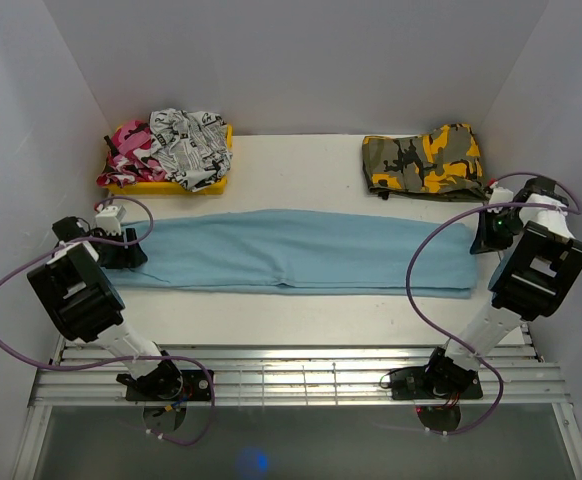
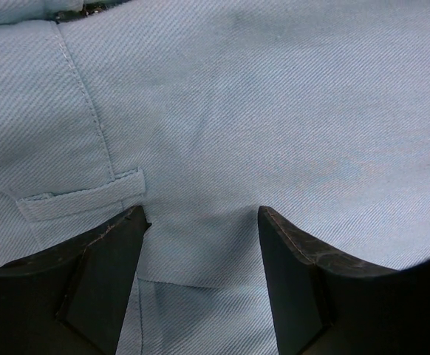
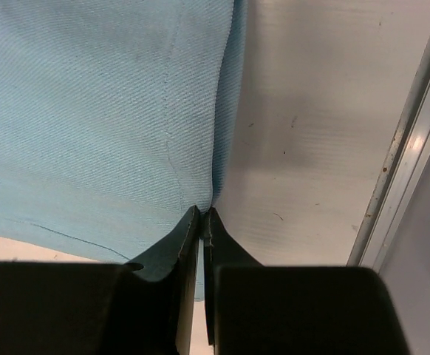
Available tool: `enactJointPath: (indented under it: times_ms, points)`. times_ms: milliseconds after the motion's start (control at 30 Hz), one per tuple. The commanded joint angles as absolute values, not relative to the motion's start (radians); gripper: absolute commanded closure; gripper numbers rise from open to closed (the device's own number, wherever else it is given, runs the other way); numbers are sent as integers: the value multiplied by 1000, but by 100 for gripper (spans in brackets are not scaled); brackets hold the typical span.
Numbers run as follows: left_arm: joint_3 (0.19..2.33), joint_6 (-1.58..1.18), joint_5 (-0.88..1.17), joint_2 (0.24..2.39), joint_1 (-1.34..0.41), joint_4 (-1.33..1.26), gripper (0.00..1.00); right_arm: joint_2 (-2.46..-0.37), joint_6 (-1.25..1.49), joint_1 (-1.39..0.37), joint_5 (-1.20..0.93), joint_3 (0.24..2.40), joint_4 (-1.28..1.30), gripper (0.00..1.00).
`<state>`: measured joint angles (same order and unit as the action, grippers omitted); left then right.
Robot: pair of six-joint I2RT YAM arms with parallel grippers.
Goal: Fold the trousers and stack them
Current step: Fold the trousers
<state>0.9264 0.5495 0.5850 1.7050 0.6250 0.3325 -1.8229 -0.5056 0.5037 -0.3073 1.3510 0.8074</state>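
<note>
I can't read any text from here. The nearest thing to writing is on the black-and-white printed garment (image 1: 193,140), heaped on the yellow tray (image 1: 203,184) at the far left of the worktop (image 1: 301,160). Its print looks like lettering, but it's too small and crumpled for me to make out a word. Up close, the trousers (image 2: 274,111) show me only stitching and a belt loop, nothing written.
</note>
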Motion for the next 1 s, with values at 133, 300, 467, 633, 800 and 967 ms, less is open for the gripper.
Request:
enactJointPath:
  times_ms: [133,300,467,633,800,967]
  points:
    - [893,557,495,1779,630,457,26,-1842,-549,540,-224,1358,772,92]
    - [926,727,731,1691,632,612,18,-1819,-548,538,-261,1405,775,38]
    - [1026,1119,945,1488,595,868,14,-1793,-603,476,-406,1517,902,30]
    - [1066,1236,887,1421,364,947,26,-1740,-608,284,-508,1460,936,52]
    - [994,973,766,1413,-53,737,32,-1787,-568,154,-486,1375,890,64]
    - [920,816,546,1456,-356,508,31,-1850,-571,137,-375,1275,822,68]
